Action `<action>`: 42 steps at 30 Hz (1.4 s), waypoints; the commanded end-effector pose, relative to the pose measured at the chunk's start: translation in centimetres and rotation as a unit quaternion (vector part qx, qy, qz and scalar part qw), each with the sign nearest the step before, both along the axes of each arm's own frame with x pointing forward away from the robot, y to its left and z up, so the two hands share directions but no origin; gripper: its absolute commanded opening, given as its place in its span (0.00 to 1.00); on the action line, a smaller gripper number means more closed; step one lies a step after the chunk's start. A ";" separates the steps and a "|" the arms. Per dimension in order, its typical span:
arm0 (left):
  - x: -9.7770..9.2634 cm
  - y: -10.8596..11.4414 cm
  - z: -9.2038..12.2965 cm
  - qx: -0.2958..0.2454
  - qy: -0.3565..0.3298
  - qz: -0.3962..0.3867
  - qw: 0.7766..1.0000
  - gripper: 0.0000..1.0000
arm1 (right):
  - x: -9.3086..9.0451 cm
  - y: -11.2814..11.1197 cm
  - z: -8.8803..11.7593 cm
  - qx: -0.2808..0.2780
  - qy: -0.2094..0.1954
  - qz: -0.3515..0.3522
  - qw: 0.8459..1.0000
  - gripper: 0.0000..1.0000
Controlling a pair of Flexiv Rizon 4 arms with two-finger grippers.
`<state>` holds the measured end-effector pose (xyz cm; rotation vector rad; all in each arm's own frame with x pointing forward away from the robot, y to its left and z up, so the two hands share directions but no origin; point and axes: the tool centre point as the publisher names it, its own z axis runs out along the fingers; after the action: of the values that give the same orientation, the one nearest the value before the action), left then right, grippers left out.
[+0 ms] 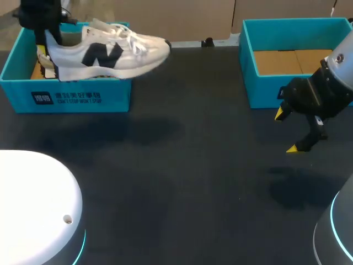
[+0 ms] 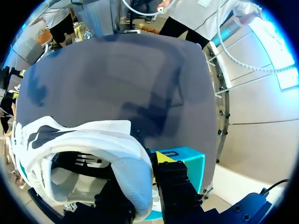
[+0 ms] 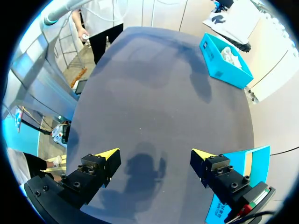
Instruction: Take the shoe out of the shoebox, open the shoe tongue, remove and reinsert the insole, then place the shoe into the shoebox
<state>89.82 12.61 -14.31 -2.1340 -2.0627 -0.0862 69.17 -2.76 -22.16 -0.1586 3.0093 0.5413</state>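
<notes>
Hovering nearer me than the shoebox (image 1: 66,96) and well off to its right, the right gripper (image 1: 287,131) has its jaws wide apart and nothing in them. Low risk, unless it swings toward the shoebox. Farther back, the left gripper (image 1: 47,40) is over the shoebox's left end, clamped on the heel of the shoe (image 1: 110,52). The shoe is in the air, its sole across the shoebox's front rim and its toe past the right end; clearance can't be told. Main risk: the pinch is heel-only and the long toe acts as a lever, so the shoe may droop, twist or slip out. The sole could also snag the front wall. Room: the bare table (image 1: 182,165) in front of the shoebox looks wide enough for a set-down. The other box (image 1: 270,94) is well right of the shoebox. The table's back edge runs just behind the shoebox, so it's tight there.
</notes>
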 end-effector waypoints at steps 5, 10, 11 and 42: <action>-3.8 -3.6 -0.5 0.012 -0.022 0.001 1.000 0.00 | 0.1 0.1 -0.1 -0.001 0.001 0.000 1.000 1.00; -6.3 -5.7 -1.1 0.017 -0.021 0.002 1.000 0.00 | 0.1 0.1 -0.1 -0.001 0.001 0.000 1.000 1.00; -6.7 -6.0 -1.2 0.017 -0.021 0.002 1.000 0.00 | 0.1 0.1 -0.1 -0.001 0.001 0.000 1.000 1.00; -17.1 -16.2 -5.2 0.002 -0.007 -0.011 1.000 0.00 | 0.1 0.1 -0.1 -0.001 0.001 0.000 1.000 1.00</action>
<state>73.08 -3.06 -19.30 -2.1623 -2.0439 -0.0965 69.17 -2.76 -22.16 -0.1587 3.0094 0.5413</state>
